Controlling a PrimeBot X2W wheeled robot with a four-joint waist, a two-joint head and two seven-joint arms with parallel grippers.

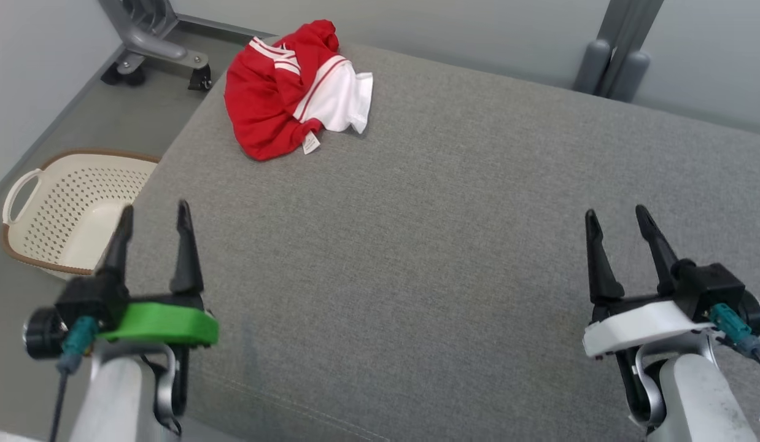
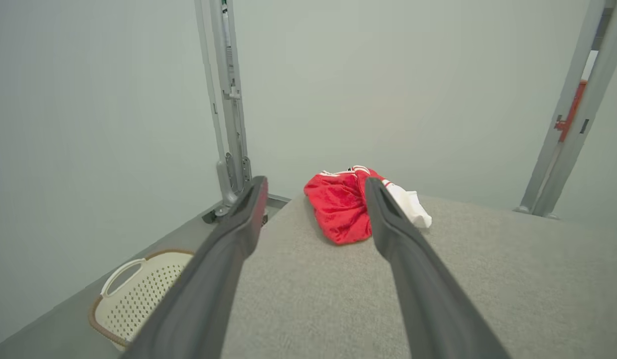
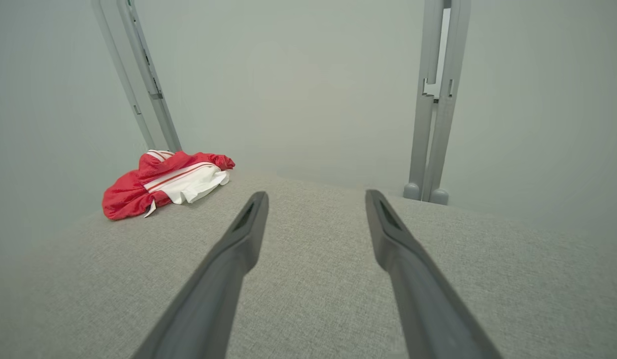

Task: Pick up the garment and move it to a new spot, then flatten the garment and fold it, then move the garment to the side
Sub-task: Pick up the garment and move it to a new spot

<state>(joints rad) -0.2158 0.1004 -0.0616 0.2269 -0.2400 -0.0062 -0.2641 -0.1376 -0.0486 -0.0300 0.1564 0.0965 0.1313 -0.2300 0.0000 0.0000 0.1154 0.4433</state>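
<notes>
Left gripper [image 1: 155, 207] and right gripper [image 1: 617, 212] stand wide and empty, so a shallow pinch may push the bunched garment [image 1: 282, 98] off the cushion [image 1: 429, 245] corner.

Garment [image 1: 275, 98] on the counter [image 1: 417, 245]: red, with white stripes and a white panel. Counter: flecked grey fabric. Basket [image 1: 25, 258] left of the counter: cream, perforated, brown-rimmed. Left gripper [image 1: 155, 207]: black, green base. Right gripper [image 1: 617, 212]: black, white base.
</notes>
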